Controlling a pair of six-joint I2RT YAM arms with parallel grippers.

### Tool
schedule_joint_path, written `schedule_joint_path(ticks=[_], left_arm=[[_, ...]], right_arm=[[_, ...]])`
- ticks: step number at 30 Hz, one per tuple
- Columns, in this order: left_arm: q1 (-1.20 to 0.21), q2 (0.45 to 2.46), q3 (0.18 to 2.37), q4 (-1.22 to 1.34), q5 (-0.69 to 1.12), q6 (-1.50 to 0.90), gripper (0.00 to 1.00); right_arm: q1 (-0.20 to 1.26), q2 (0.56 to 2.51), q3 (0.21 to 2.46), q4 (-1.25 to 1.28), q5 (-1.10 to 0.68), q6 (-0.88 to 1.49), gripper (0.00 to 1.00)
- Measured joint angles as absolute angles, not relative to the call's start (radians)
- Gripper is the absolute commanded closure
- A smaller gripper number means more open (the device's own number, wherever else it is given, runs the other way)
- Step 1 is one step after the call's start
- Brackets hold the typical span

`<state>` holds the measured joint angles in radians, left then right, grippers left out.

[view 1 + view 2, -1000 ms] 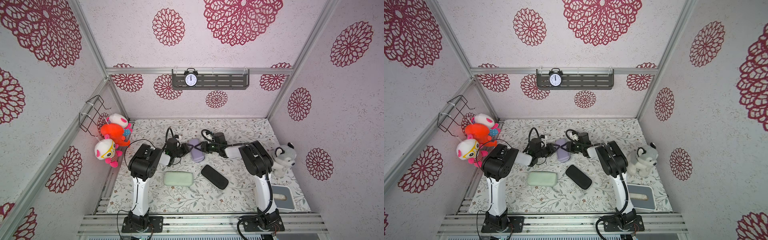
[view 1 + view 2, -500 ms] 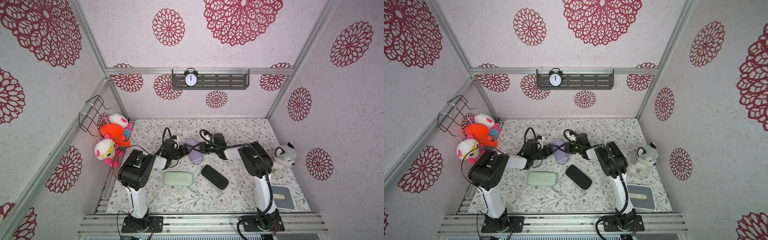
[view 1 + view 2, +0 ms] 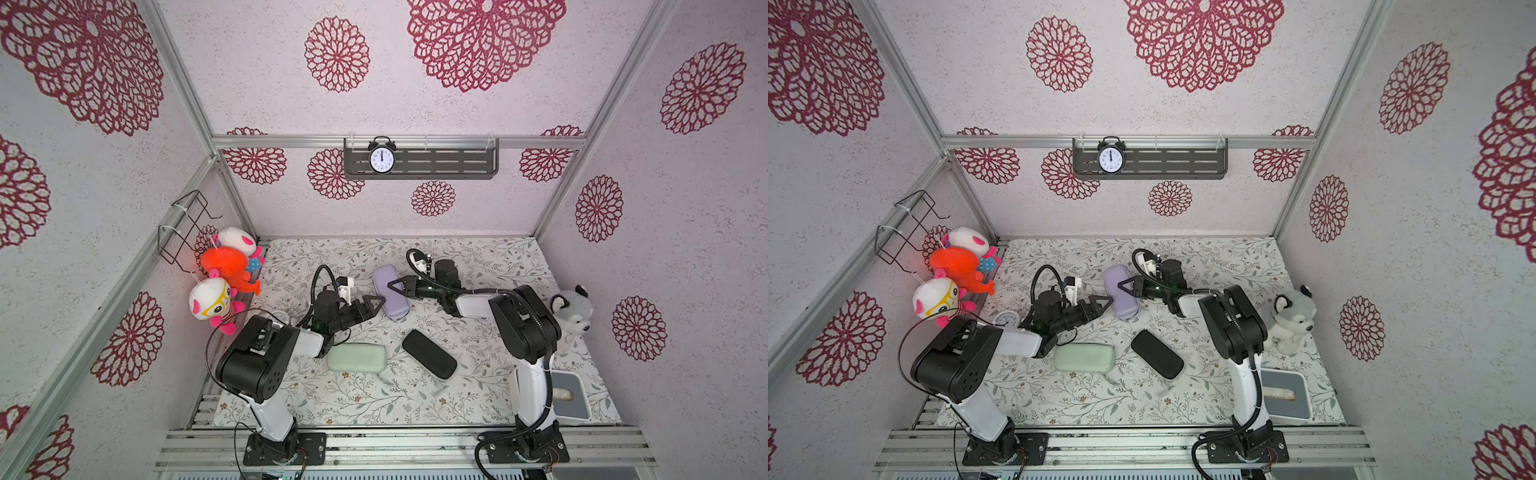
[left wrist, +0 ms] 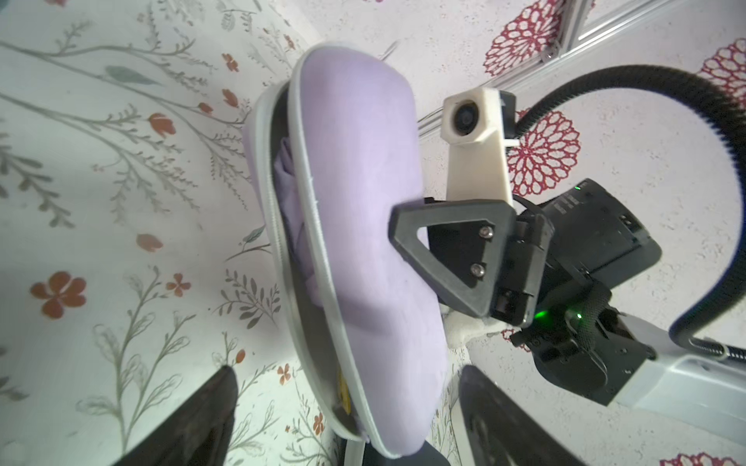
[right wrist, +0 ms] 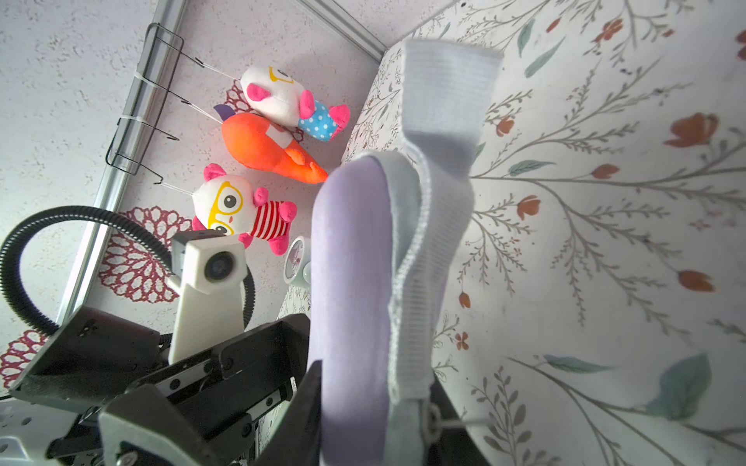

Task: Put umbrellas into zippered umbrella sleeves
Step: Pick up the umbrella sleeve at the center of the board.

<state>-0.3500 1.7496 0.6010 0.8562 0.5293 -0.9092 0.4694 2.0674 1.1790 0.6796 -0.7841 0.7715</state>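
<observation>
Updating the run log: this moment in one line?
left gripper: open beside lilac case | right gripper: clamped on lilac case | lilac case: ajar, umbrella inside | mint case, black case: closed

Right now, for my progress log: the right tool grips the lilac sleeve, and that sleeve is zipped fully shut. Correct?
Not shut. The left wrist view shows the lilac sleeve gaping along its zip edge, the lilac umbrella visible inside. The right tool does grip it.
</observation>
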Motion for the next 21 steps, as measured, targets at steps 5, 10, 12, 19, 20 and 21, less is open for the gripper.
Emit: schedule_joint_path(ticks=[5, 10, 12, 19, 20, 21], left_arm=[[-0.358, 1.784, 0.609, 1.032, 0.577, -0.927, 0.05], [-0.368, 1.822, 0.638, 1.149, 0.617, -0.952, 0.09], [-0.38, 1.805, 0.634, 1.156, 0.611, -0.945, 0.06], [-0.435, 1.781, 0.633, 1.139, 0.592, -0.901, 0.2], [-0.456, 1.779, 0.635, 1.137, 0.588, -0.889, 0.23], [-0.47, 1.774, 0.633, 1.133, 0.58, -0.883, 0.25]], right_arm=[[0.484, 1.958, 1.127, 0.704, -0.79, 0.79, 0.72], [0.516, 1.873, 1.103, 0.739, -0.796, 0.796, 0.72], [0.521, 1.858, 1.096, 0.74, -0.802, 0.797, 0.72], [0.54, 1.841, 1.087, 0.751, -0.79, 0.797, 0.72], [0.542, 1.841, 1.087, 0.751, -0.789, 0.796, 0.72], [0.543, 1.839, 1.087, 0.749, -0.788, 0.795, 0.72]])
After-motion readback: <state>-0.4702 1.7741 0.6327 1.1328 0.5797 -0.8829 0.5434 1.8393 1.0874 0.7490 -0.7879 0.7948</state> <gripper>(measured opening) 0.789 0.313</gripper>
